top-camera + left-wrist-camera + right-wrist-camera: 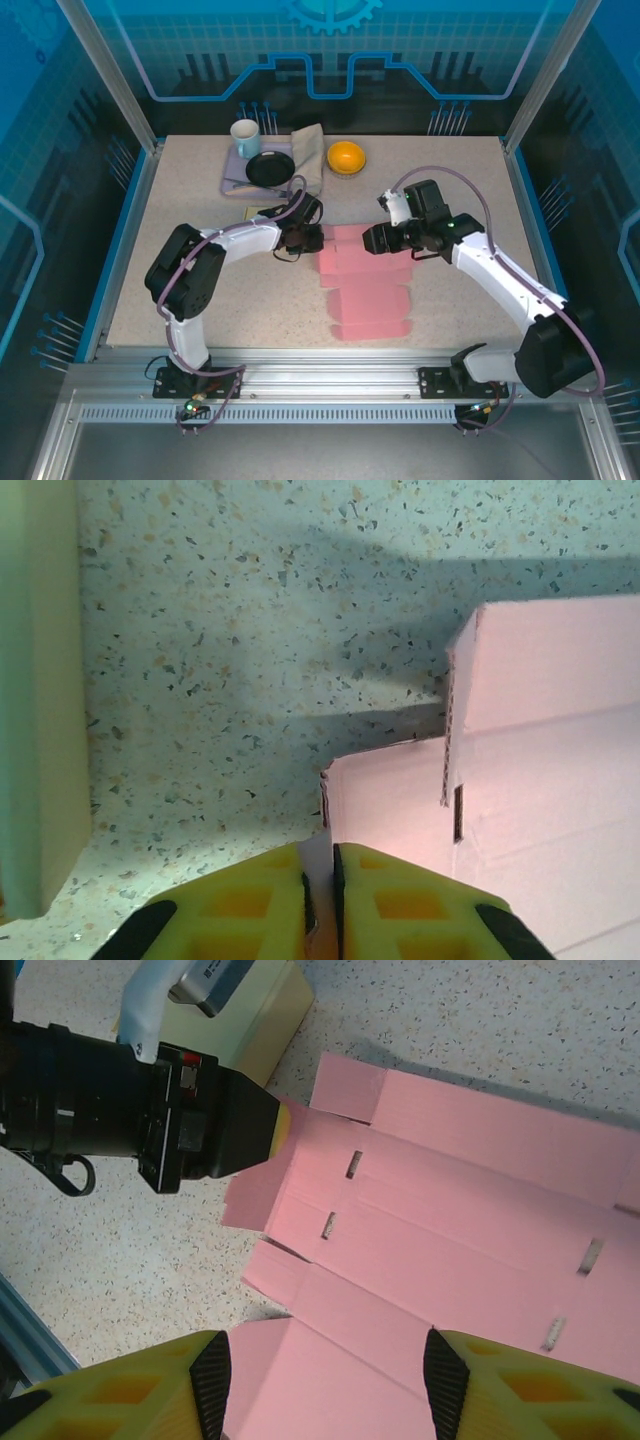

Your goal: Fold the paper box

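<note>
Currently, at the first fold, the flat paper box (368, 285) lies on the table (450, 180) between both arms, its corner flap pinched by the left gripper (320, 905) while the right gripper (325, 1370) hovers open above, so lifting that flap upright seems next

On the near side of the pink box (365, 290) the table (200, 320) lies bare on both flanks, but the left gripper (320, 880) pinches its far-left flap, the right gripper (325, 1370) hangs spread over its far end, and a cream block (262, 212), tray (228, 185) and orange bowl (346, 157) stand beyond.
</note>
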Tool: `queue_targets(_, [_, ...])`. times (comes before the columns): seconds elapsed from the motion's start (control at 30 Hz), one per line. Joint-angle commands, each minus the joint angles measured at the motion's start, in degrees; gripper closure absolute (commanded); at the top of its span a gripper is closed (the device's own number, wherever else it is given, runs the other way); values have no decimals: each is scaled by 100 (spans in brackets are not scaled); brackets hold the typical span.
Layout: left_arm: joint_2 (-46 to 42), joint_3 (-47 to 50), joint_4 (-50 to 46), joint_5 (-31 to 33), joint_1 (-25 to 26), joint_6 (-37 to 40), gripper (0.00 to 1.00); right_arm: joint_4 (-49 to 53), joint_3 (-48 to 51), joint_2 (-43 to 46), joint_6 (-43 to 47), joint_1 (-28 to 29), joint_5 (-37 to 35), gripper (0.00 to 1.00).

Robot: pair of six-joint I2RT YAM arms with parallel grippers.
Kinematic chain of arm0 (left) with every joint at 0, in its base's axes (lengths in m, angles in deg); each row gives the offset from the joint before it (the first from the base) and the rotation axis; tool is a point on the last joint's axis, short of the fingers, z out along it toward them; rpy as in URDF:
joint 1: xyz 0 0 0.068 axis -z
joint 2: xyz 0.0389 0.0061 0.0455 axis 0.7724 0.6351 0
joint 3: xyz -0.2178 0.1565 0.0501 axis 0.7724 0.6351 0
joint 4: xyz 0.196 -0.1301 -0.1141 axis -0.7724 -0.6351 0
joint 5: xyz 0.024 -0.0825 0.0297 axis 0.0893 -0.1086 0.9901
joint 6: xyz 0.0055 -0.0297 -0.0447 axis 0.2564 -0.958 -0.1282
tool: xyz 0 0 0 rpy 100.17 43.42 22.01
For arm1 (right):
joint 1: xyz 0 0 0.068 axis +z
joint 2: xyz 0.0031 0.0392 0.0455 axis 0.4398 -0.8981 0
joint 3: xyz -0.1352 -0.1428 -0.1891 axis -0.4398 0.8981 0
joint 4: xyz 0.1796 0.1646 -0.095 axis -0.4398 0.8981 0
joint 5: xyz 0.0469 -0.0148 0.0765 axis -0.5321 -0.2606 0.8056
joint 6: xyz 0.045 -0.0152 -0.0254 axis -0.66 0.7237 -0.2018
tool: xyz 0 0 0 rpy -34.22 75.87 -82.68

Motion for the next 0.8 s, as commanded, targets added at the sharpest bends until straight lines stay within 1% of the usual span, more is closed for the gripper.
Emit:
queue_targets(0.0, [-199,-180,-402,327,-23,279,85,4,-209,-123,123,-44,158,44])
queue_targets(0.1, [-237,-231,-574,524,-22,389,82,27,-246,-238,159,-40,184,44])
queue_targets(0.17, [-250,-266,-668,606,-15,464,82,35,-264,-324,169,-36,187,44])
queue_targets(0.3, [-332,-238,-709,638,-16,596,86,39,-346,-563,269,-11,167,44])
queue_targets(0.37, [-387,-197,-668,609,-19,668,93,84,-454,-762,493,2,185,44])
queue_targets(0.43, [-454,-174,-648,576,-21,750,100,259,-719,-1023,961,27,305,43])
queue_targets(0.57, [-644,-176,-675,511,-15,877,100,666,-1308,-1580,2098,100,503,39])
queue_targets(0.63, [-821,-130,-649,452,-24,988,100,865,-1594,-1834,2808,106,602,38])
queue_targets(0.77, [-1270,165,-372,124,-15,1342,100,1385,-2148,-2187,4319,-27,1074,36])
